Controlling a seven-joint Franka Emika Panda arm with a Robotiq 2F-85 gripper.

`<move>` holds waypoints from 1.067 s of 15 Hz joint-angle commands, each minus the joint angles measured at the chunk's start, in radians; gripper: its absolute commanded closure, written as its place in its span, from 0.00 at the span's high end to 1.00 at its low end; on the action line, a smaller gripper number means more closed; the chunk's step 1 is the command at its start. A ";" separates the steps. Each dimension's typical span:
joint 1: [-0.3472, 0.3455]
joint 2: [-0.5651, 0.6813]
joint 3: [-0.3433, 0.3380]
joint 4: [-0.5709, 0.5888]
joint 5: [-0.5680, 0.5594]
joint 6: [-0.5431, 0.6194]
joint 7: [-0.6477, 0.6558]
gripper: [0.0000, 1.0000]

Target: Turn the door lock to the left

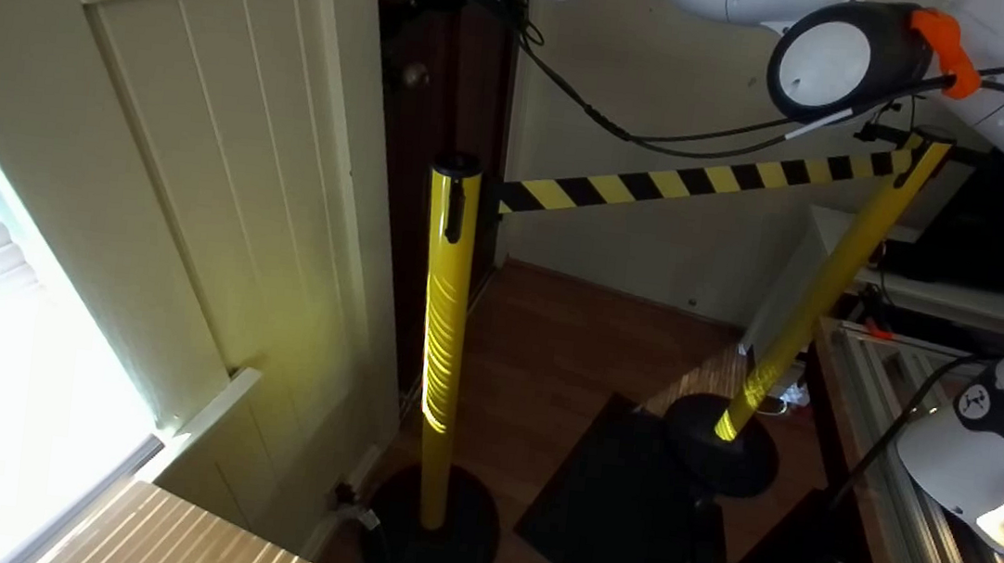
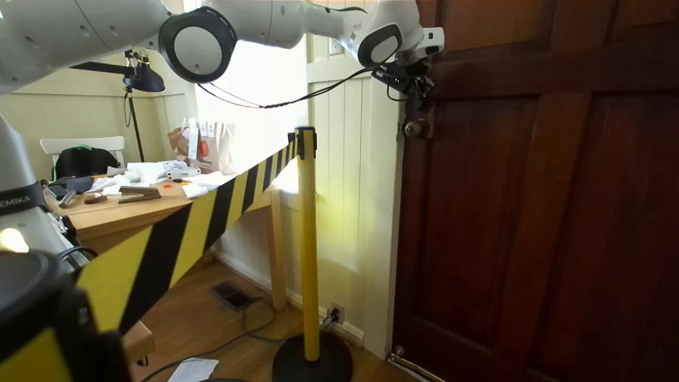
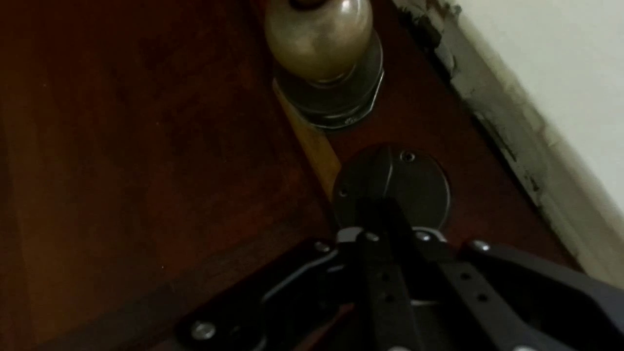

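My pincer [image 3: 382, 202] is right up at the lock [image 3: 397, 178], contact unclear; it's nearly shut. Knob [image 3: 319, 44] just below, same door [image 2: 530, 212]. Farther out: a yellow post [image 2: 308, 239], striped tape [image 2: 223, 209] running off it.

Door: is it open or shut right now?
Shut, it seems: in an exterior view the door meets the trim along its edge, and in the wrist view it lies close beside the jamb.

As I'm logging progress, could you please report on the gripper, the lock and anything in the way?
Gripper at lock, fingers close together, hold unconfirmed. Lock partly hidden, position unclear. Doorknob nearby, apparently not blocking.
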 commanded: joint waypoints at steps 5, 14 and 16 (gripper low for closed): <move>0.004 0.008 0.013 0.000 0.000 0.044 -0.034 0.01; 0.042 0.000 0.005 0.001 -0.068 0.053 -0.265 0.01; 0.046 0.001 0.012 0.001 -0.077 0.046 -0.317 0.01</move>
